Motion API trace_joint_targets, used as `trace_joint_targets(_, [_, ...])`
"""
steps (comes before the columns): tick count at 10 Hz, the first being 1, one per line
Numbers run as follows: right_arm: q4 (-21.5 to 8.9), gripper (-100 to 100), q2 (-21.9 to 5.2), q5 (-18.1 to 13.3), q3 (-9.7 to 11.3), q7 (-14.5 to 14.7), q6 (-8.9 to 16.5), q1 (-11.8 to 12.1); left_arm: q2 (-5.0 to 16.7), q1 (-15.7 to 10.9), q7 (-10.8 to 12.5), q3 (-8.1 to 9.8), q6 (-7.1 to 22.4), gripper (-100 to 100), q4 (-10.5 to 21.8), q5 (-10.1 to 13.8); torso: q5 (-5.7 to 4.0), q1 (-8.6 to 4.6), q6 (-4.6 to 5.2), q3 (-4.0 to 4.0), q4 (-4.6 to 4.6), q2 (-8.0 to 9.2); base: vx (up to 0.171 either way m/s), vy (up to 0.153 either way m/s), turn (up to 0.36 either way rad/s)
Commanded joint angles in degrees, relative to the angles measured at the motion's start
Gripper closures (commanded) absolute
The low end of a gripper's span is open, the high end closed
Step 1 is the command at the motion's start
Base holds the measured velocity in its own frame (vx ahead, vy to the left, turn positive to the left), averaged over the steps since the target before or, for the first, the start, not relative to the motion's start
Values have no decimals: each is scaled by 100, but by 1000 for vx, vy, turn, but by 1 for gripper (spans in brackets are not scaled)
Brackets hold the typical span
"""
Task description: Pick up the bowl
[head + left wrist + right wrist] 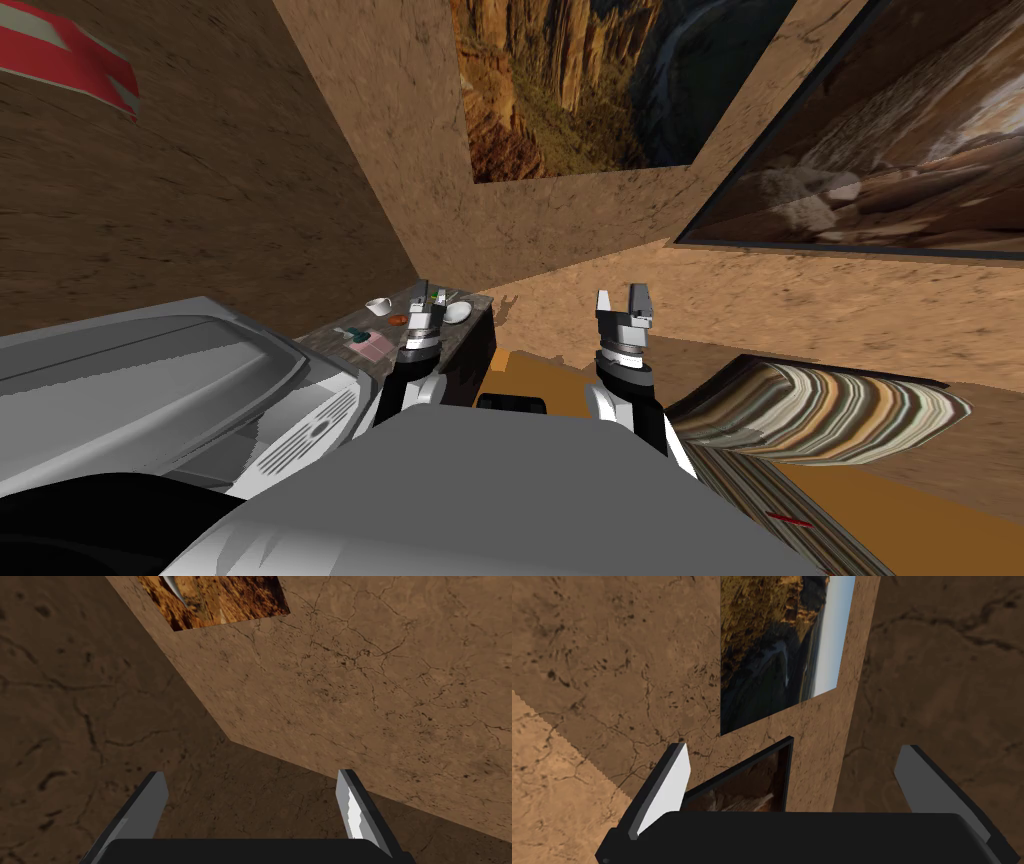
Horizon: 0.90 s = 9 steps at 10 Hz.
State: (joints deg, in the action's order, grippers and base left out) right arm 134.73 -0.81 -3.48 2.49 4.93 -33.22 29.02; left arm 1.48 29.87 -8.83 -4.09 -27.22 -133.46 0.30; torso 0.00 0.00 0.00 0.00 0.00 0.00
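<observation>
My right gripper (622,297), two light grey blades on a dark box, is raised beside the table, its fingers wide apart with nothing between them. My left gripper (428,298) is lifted at the small dark table with a mottled top (470,345). Its fingers (152,801) are also spread and empty, and they aim at the cracked brown wall (380,686) rather than down. Just beyond it, near the tabletop's far right corner, sits the small white shallow bowl (378,306), near a small green thing (397,319) and apart from a white rounded object (457,312). I judge nothing done yet: turning down, reaching, closing and lifting all remain.
</observation>
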Motion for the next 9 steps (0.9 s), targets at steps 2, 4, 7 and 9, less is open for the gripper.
trace_joint_targets(2, [0, 0, 0, 0, 0, 0, 0, 0, 218, -70, 82, -2, 388, -100, -85, 184, 0, -2, 0, 1, 0, 3, -14, -9, -20])
trace_joint_targets(4, [0, 0, 0, 0, 0, 0, 0, 0, 304, -104, 121, 1, 578, -100, -124, 273, -1, -4, 0, 4, 2, 7, -18, -14, -11])
trace_joint_targets(7, [0, 0, 0, 0, 0, 0, 0, 0, 492, -191, 217, 15, 1059, -100, -217, 491, -1, -5, 0, 3, 1, 6, -13, -14, -15])
trace_joint_targets(9, [0, 0, 0, 0, 0, 0, 0, 0, 593, -242, 273, 27, 1345, -100, -267, 618, -1, -4, 0, 2, 1, 3, -9, -11, -12])
